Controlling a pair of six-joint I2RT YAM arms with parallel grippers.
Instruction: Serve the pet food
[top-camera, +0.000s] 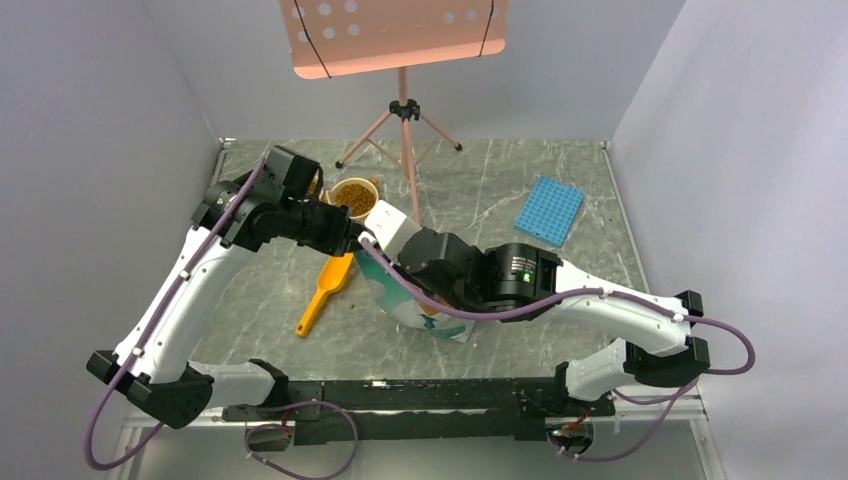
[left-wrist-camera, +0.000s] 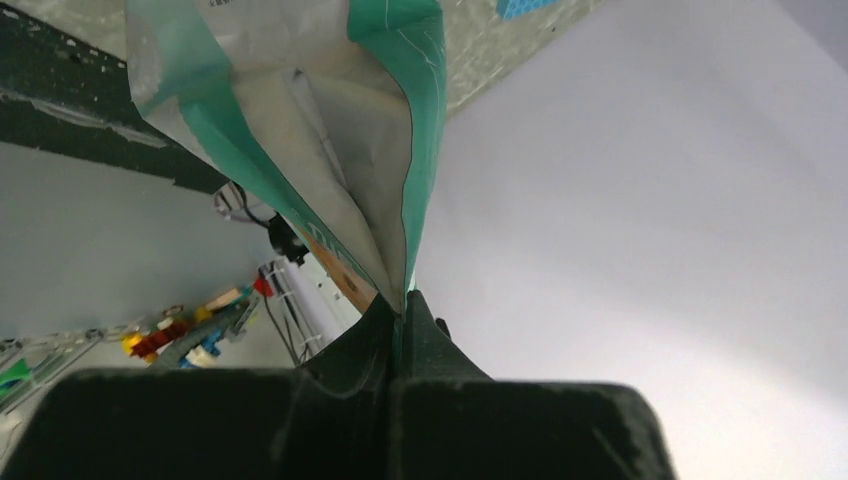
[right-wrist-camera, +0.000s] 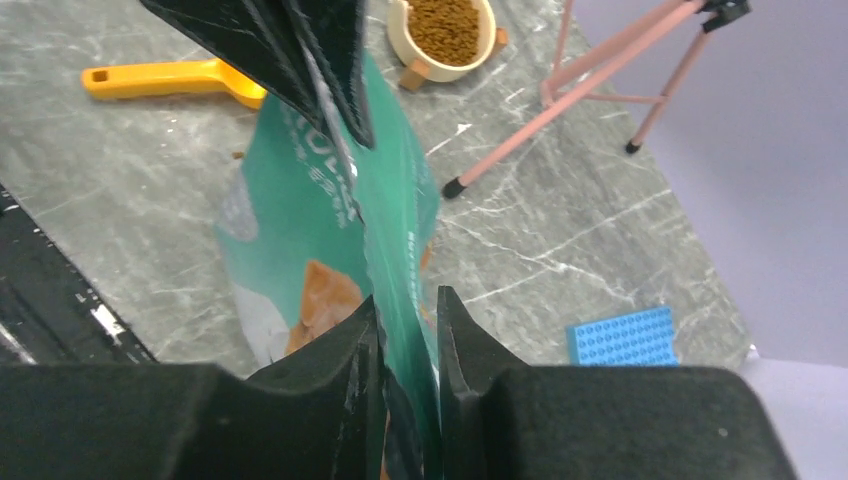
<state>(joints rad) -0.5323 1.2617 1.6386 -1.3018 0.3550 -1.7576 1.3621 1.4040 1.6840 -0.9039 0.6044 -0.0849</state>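
The pet food (top-camera: 352, 196) fills a cream bowl (top-camera: 373, 185) at the back centre; it also shows in the right wrist view (right-wrist-camera: 443, 27). The teal-green bag (top-camera: 441, 326) stands on the table in front of the bowl, held up by my left gripper at its top. My left gripper (top-camera: 347, 231) is shut on one top edge of the bag (left-wrist-camera: 330, 130); its jaws meet on the foil (left-wrist-camera: 402, 305). My right gripper (right-wrist-camera: 408, 305) is opening around the other edge of the bag (right-wrist-camera: 300, 210). The bag's contents are hidden.
A yellow scoop (top-camera: 325, 293) lies left of the bag, empty side up (right-wrist-camera: 170, 80). A pink music stand (top-camera: 404, 110) rises behind the bowl; one leg (right-wrist-camera: 560, 110) ends near the bag. A blue studded plate (top-camera: 549, 210) lies at the back right.
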